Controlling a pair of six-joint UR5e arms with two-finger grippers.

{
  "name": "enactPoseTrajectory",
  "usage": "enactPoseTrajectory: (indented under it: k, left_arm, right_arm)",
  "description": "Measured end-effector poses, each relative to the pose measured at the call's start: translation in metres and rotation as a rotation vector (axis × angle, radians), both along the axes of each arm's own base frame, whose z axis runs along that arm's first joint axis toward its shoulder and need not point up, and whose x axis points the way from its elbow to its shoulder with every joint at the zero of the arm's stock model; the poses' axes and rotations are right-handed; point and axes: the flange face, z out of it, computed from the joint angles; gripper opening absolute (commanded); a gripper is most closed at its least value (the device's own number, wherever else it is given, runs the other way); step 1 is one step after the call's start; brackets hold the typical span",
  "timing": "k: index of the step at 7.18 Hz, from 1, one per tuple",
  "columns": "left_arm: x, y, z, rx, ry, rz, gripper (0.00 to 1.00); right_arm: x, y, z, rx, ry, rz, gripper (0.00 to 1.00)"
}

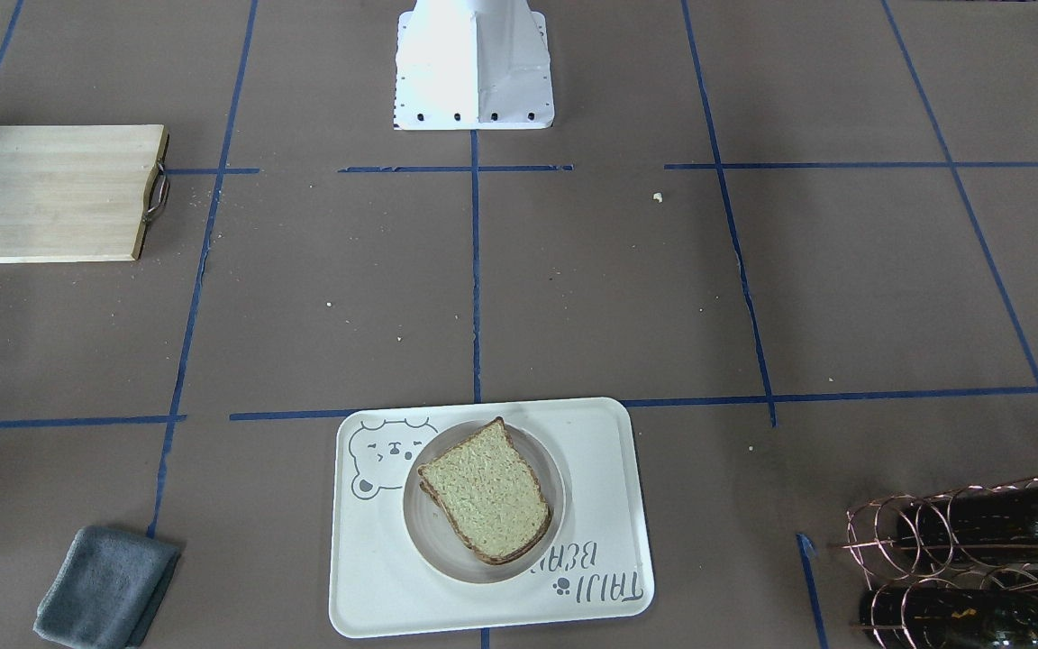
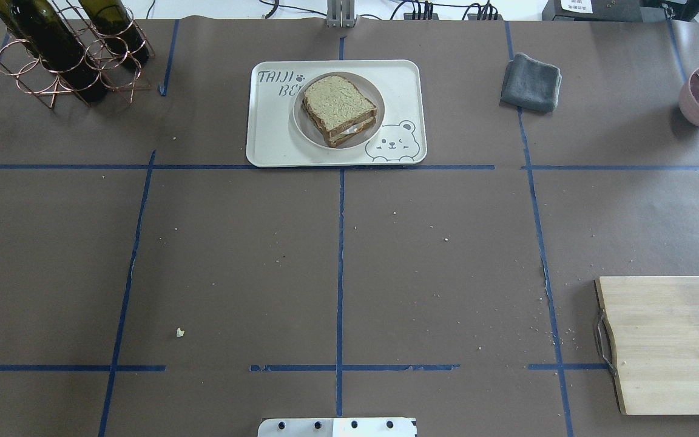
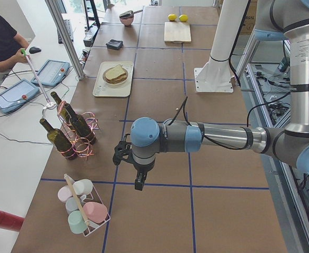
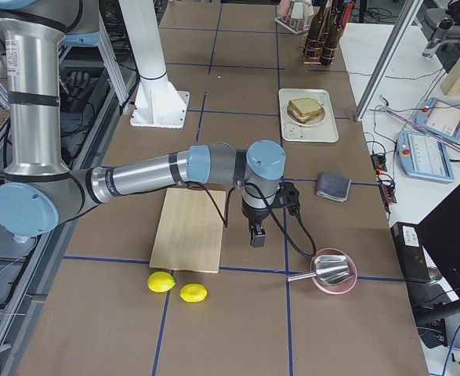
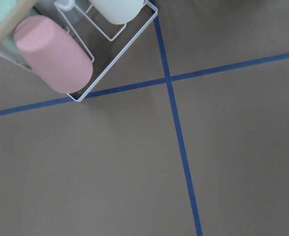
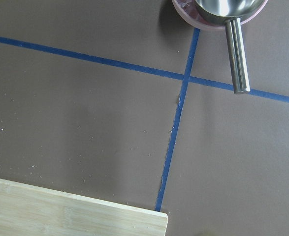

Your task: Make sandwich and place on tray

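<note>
Tray [image 1: 591,505]: cream with a bear drawing, at the table edge opposite the robot base.
Sandwich [image 1: 486,491]: two stacked bread slices on the round plate [image 1: 424,541], which sits on the tray.
Nearby: grey cloth [image 1: 104,586] to one side, bottle rack [image 1: 978,559] to the other.
Left gripper [image 3: 138,182]: points down over bare table near the cup rack [image 3: 83,208], well apart from the tray; its opening cannot be told.
Right gripper [image 4: 257,235]: hangs just beside the cutting board [image 4: 190,227]; its opening cannot be told.

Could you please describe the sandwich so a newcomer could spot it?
On the table, find the cream tray with the bear drawing. A round plate sits on it, and the sandwich lies on that, the only bread in view.
</note>
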Motion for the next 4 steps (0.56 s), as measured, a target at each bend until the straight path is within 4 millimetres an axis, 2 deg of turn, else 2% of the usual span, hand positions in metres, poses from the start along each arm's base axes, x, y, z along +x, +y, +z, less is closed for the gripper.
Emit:
enactPoseTrajectory:
  k: [2, 4]
  left_arm:
    - [0.007, -0.003, -0.005, 0.015, 0.041, 0.01, 1.0]
    - [0.02, -0.017, -0.017, 0.039, 0.05, 0.04, 1.0]
  right_arm:
    - [0.0, 0.007, -0.002, 0.008, 0.001, -0.005, 1.0]
    - [-0.001, 0.005, 0.002, -0.006, 0.002, 0.001, 1.0]
